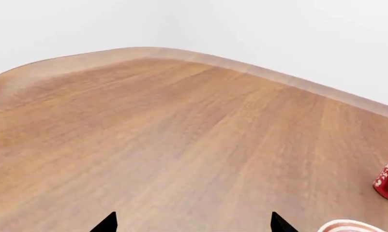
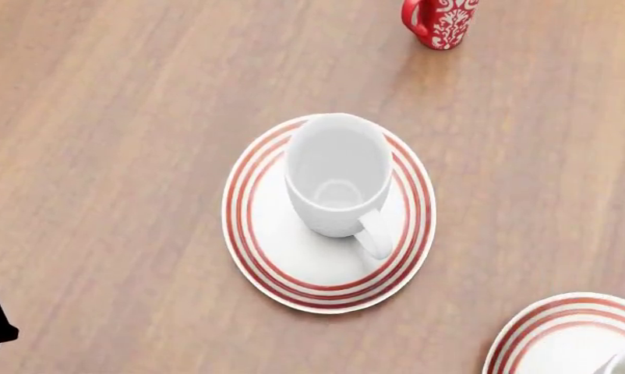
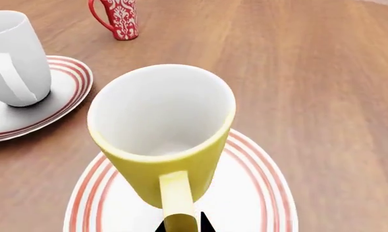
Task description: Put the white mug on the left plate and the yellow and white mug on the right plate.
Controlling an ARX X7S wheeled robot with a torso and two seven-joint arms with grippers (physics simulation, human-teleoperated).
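Head view: white mug [image 2: 337, 178] upright on left plate [image 2: 259, 234], handle toward robot. Right wrist view: yellow and white mug [image 3: 161, 130] tilted over right plate [image 3: 259, 193], right tool [image 3: 181, 223] at handle, only dark tips visible, so grip state could not be told. Left tool [image 1: 192, 223] over bare counter [image 1: 181, 135], tips wide apart, holding nothing. Red mug [image 2: 440, 22] well apart from both. Risk judged: if still pinched on handle, careless pull-back could tip yellow mug off plate.
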